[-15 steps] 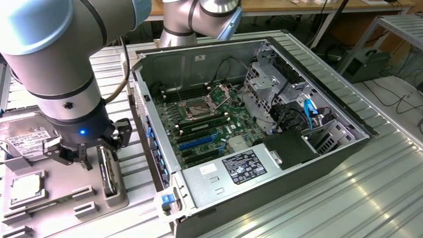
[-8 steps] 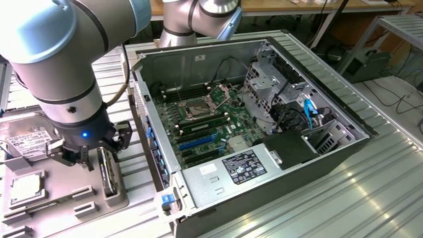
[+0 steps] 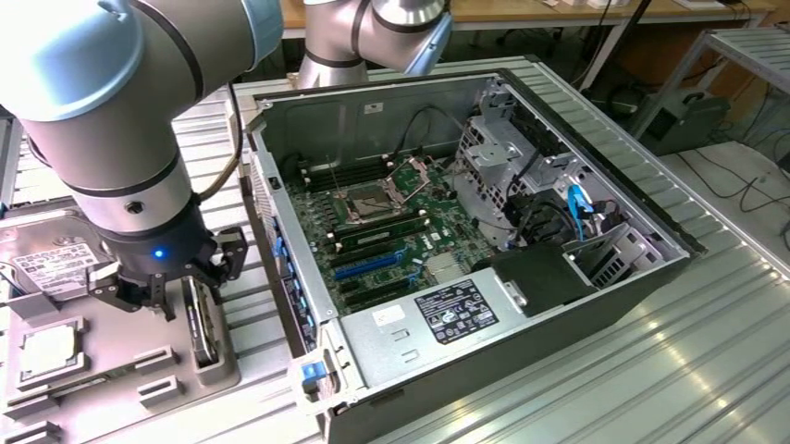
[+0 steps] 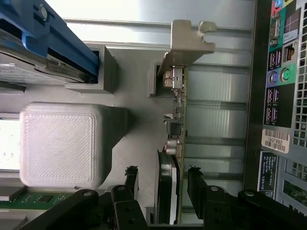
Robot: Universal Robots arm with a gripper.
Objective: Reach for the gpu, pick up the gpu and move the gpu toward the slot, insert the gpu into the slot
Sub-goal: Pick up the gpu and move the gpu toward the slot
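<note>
Ribbed metal worktop carries an open computer case lying on its side, the motherboard facing up. On that board, in the exterior view, the blue slot sits among the black connector strips, with nothing plugged into it. On the exterior view's left of the case lies a grey fixture tray. It bears a hard drive with a white label and a square silver processor chip.

The gpu stands on its edge in a holder at the tray's case-side edge, well apart from the slot. The arm hangs right over it, the claw pointing down at the tray.

From the wrist view the gpu shows edge-on, a thin green board with small components along it and its silver bracket at the far end, seated in a notch of the grey fixture. The claw straddles the near end of the card – its dark fingers stand wide, one on each side, with a gap to the card on both. Nothing is gripped. A grey printed block lies just beside the card, and the case's rear port panel runs along the other side.
</note>
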